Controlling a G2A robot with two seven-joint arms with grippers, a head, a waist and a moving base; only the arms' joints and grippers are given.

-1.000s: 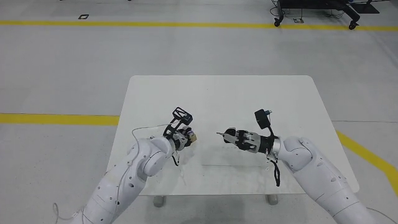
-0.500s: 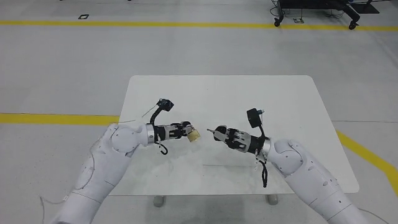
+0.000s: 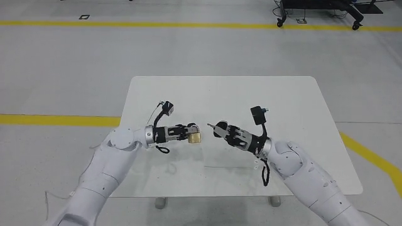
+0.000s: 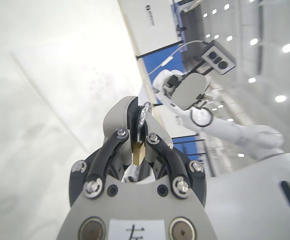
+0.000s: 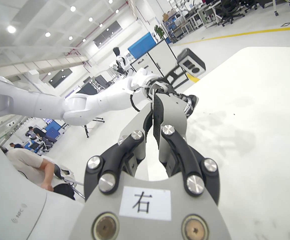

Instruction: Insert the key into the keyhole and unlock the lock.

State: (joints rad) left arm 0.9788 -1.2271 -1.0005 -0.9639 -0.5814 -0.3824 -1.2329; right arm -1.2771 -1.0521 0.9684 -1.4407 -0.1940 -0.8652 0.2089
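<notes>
My left claw pinches the small brass padlock by its silver shackle. The thin key pokes from my right claw, just right of it, not touching.

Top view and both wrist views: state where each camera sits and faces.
Top view: above the arms, facing down at the table; both arms show.
Left wrist view: behind the left pincer, shut on the lock, facing the right arm.
Right wrist view: behind the right pincer, shut on the key, facing the left arm.
Shared: both wrist views show the opposite arm and table.
</notes>
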